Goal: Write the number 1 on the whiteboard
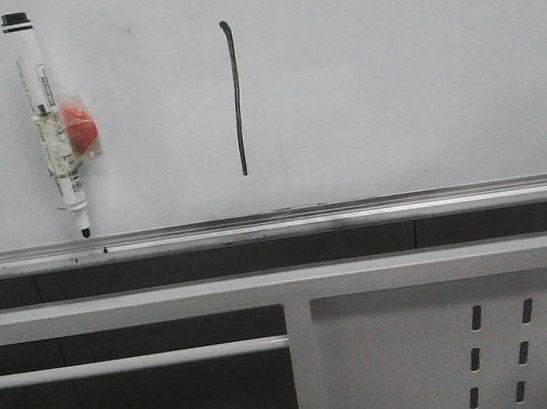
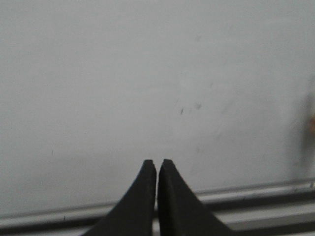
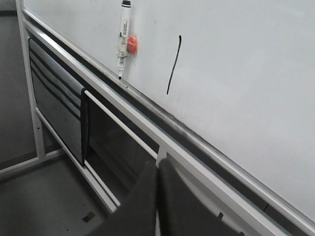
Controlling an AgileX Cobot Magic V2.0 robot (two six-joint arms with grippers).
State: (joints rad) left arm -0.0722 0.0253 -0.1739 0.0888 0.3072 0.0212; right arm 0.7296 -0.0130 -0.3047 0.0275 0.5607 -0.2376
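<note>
Nearest the cameras, the left gripper (image 2: 157,164) is sitting with its dark fingers pressed together, gripping nothing, and the right gripper (image 3: 157,164) is likewise sitting closed and empty. Beyond them the white perforated frame (image 1: 453,342) is standing below the silvery rail (image 1: 276,226). Farther back, the whiteboard (image 1: 407,66) is carrying the number 1 (image 1: 235,99) near its middle, while a marker (image 1: 50,133) with a red magnet (image 1: 81,128) is hanging well to its left, tip just above the rail.

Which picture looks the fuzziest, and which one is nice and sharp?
Left wrist view is fuzziest: the whiteboard and rail look soft and grey. Front view is sharpest: the number 1 and marker have crisp edges. Right wrist view is fairly clear.
</note>
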